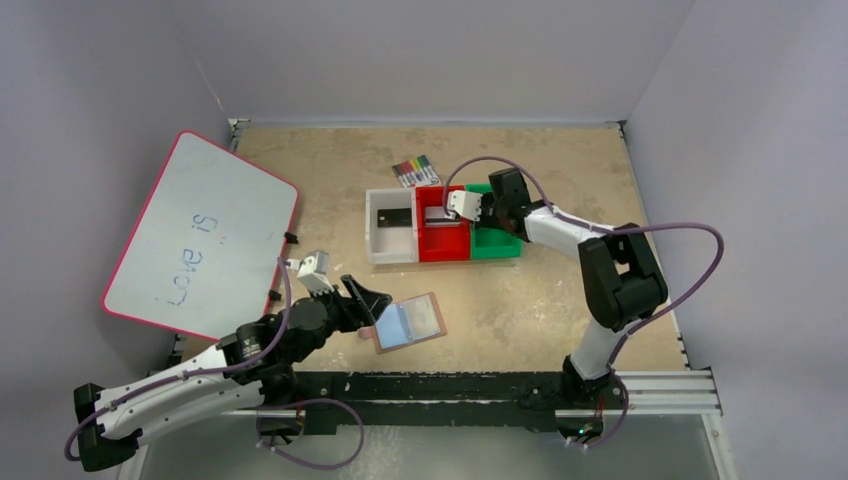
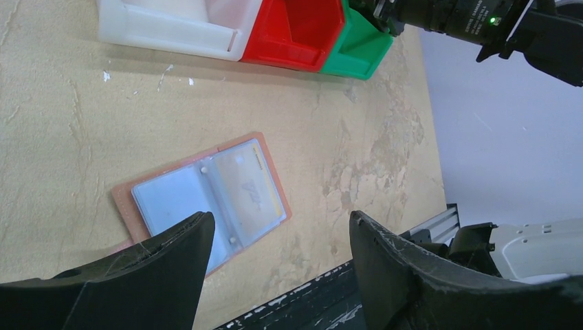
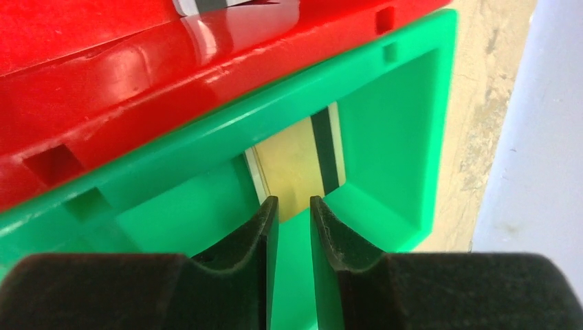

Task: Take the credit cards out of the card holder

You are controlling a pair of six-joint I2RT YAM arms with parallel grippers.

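The tan card holder [image 1: 410, 323] lies open on the table, its clear pockets up; it also shows in the left wrist view [image 2: 206, 199]. A card is inside the right-hand pocket. My left gripper [image 1: 372, 305] is open and empty at its left edge, jaws wide apart [image 2: 278, 230]. My right gripper [image 1: 487, 222] is inside the green bin [image 3: 385, 137], jaws a narrow gap apart [image 3: 293, 206] with nothing between them. A gold card with a dark stripe [image 3: 295, 172] lies on the bin floor just past the tips. A dark card [image 1: 392, 217] lies in the white bin, another card [image 1: 437, 213] in the red bin.
White [image 1: 378, 245], red [image 1: 443, 248] and green [image 1: 500, 245] bins stand in a row mid-table. A pack of coloured markers [image 1: 415, 170] lies behind them. A red-rimmed whiteboard [image 1: 200, 235] lies at the left. A black rail [image 1: 450, 385] runs along the near edge.
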